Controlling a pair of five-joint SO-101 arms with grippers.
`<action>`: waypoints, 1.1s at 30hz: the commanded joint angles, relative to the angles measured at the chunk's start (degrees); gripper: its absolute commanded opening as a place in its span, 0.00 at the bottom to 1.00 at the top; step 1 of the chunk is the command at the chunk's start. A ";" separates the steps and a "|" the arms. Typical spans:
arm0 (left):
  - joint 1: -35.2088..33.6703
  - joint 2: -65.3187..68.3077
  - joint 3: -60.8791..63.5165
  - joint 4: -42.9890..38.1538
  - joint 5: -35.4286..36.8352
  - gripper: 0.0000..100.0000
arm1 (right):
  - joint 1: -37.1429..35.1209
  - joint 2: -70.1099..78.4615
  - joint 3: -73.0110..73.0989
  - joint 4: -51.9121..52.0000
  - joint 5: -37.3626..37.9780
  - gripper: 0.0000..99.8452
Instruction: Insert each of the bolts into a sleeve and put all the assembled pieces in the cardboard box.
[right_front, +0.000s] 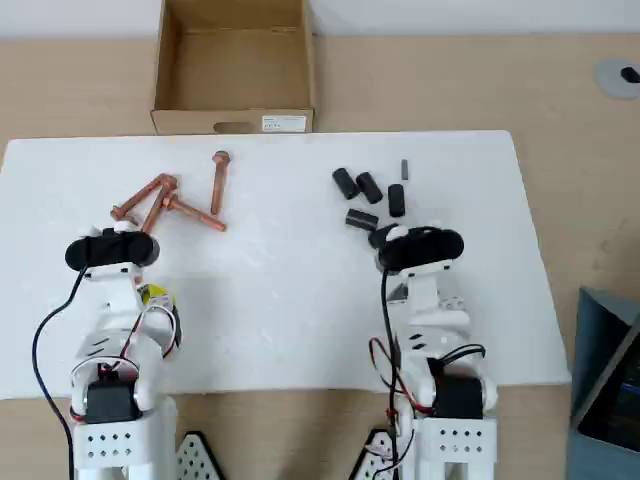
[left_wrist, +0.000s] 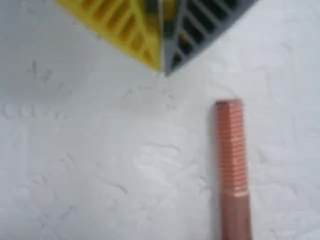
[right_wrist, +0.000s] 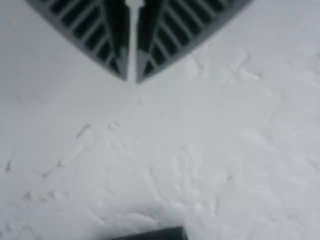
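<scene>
Several copper bolts (right_front: 165, 200) lie loose on the white mat's left half, one more (right_front: 219, 182) a little apart. Several black sleeves (right_front: 368, 188) are scattered right of centre. The cardboard box (right_front: 160, 70) stands open past the mat's far edge. My left arm (right_front: 112, 250) sits just short of the bolts; its gripper (left_wrist: 162, 69) is shut on nothing, low over the mat, and a bolt's threaded end (left_wrist: 231, 160) lies close beside its tip. My right arm (right_front: 420, 250) sits just short of the sleeves; its gripper (right_wrist: 131, 75) is shut and holds nothing, with a sleeve's edge (right_wrist: 150, 234) nearby.
The white mat (right_front: 300, 300) covers part of the wooden table. A grey container (right_front: 605, 380) stands off the mat at the right edge. A round grey fitting (right_front: 618, 76) sits in the tabletop at the far right.
</scene>
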 joint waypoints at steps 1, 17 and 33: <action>1.05 -0.40 -0.26 -0.18 -0.26 0.00 | 0.04 -6.55 -0.04 0.18 -0.53 0.01; -4.92 -0.31 -9.93 3.60 0.18 0.00 | -0.92 -6.37 -13.58 3.69 2.29 0.01; -5.27 16.13 -30.77 12.84 0.18 0.00 | -0.92 34.42 -51.03 8.44 0.09 0.01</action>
